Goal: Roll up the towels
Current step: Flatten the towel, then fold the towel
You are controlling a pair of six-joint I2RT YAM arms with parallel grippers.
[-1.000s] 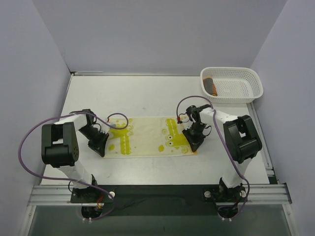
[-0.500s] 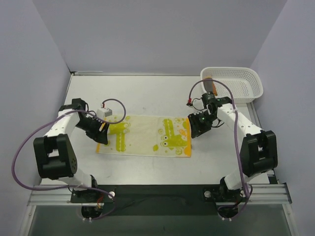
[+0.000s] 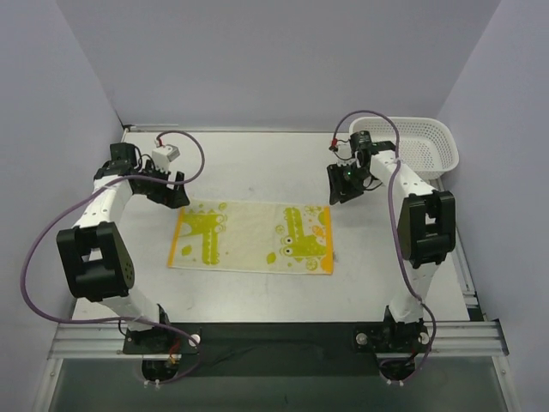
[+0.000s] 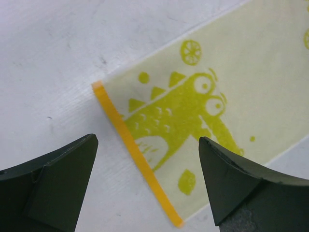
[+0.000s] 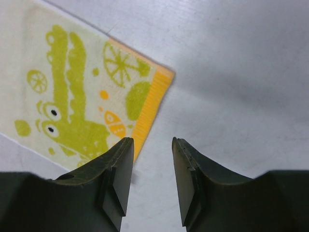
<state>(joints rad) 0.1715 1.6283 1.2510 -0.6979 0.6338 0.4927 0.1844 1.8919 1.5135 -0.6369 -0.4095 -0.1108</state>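
Observation:
A pale yellow towel (image 3: 250, 238) with lime-green crocodile prints lies spread flat in the middle of the table. My left gripper (image 3: 175, 194) hovers just beyond its far left corner, jaws wide open and empty. In the left wrist view the towel's orange edge strip (image 4: 137, 154) runs between the left gripper's fingers (image 4: 147, 181). My right gripper (image 3: 338, 189) hangs past the far right corner, partly open with nothing in it. The right wrist view shows that gripper (image 5: 150, 179) over bare table, the towel's corner (image 5: 91, 101) lying to its left.
A white mesh basket (image 3: 422, 148) stands at the back right, close behind the right arm. Purple cables loop off both arms. Pale walls close in the white table (image 3: 257, 167) on three sides.
Both grippers have opened, let go of the towel's ends and pulled away toward the far side of the table. The towel now lies flat and free.

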